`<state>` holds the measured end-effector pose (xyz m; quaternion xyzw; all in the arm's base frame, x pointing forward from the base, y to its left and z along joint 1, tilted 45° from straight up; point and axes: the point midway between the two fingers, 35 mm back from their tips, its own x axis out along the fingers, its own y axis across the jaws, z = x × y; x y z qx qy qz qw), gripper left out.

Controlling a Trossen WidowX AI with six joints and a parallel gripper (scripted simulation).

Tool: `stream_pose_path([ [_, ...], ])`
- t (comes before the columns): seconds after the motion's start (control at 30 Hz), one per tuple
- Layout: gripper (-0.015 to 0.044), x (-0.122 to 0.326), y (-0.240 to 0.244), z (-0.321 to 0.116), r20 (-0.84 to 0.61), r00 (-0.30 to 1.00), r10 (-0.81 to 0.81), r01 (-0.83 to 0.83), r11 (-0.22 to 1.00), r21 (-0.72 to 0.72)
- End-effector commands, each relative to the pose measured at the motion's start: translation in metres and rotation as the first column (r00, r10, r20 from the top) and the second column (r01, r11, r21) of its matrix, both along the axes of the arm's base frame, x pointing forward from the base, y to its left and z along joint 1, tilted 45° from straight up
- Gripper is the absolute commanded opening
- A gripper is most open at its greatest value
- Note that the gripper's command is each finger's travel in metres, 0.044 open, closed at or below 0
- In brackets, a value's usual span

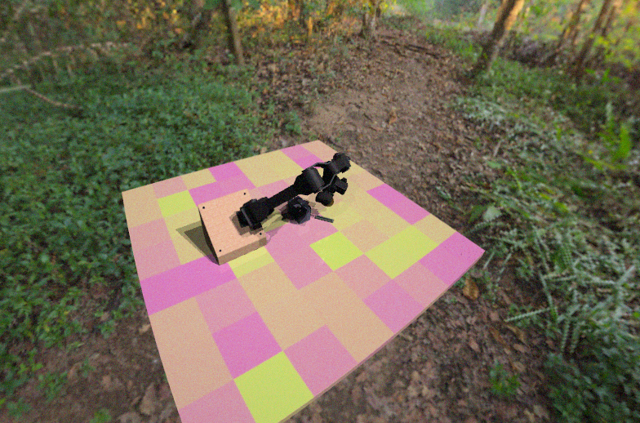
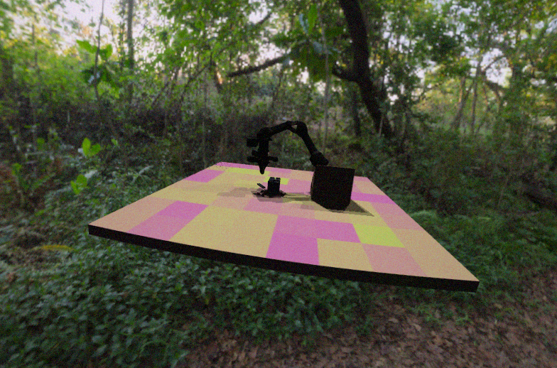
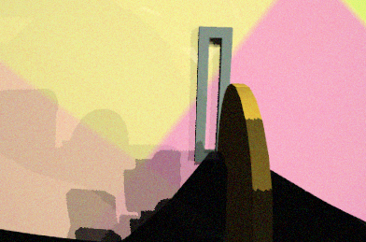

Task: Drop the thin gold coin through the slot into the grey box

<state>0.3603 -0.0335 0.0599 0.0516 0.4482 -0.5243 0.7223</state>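
Gold and thin, the coin (image 3: 246,196) stands edge-on between the black fingers of the gripper (image 3: 246,234), which is clamped on it; in the wrist view the fingers fill the bottom of the picture to either side of the coin, and only its upper rim catches light. Past the coin, toward 12 o'clock, lies the holder (image 3: 212,92), seen as a narrow grey-green frame with a dark slit at its far end. The coin is lifted out of it and sits just at its 5 o'clock, overlapping its near end in the picture. The holder rests where a yellow square and a pink square of the mat (image 3: 93,3) meet, and blocky shadows fall on the mat at 8 o'clock.

From the exterior view the gripper (image 2: 262,169) points straight down and hangs apart from the surface. At its 5 o'clock a small dark block, apparently the box (image 2: 273,185), stands on the mat; the coin is too small to make out there. The arm (image 2: 292,130) arches back to a tall dark pedestal (image 2: 332,186) at 3 o'clock.

From the top view the arm (image 1: 289,190) reaches from its tan base block (image 1: 227,232) toward 2 o'clock across the checkered mat (image 1: 289,305).
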Motion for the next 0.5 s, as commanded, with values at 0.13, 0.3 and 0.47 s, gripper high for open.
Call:
stream_pose_path([
  [0.13,0.0,-0.0028,0.0118,0.0135,0.006,1.0,-0.005,0.005,1.0,0.004],
  [0.3,0.0,-0.0025,0.0123,0.0132,0.087,0.992,-0.086,0.085,0.996,0.013],
  [0.47,0.0,-0.0021,0.013,0.0127,0.201,0.959,-0.202,0.198,0.979,0.038],
])
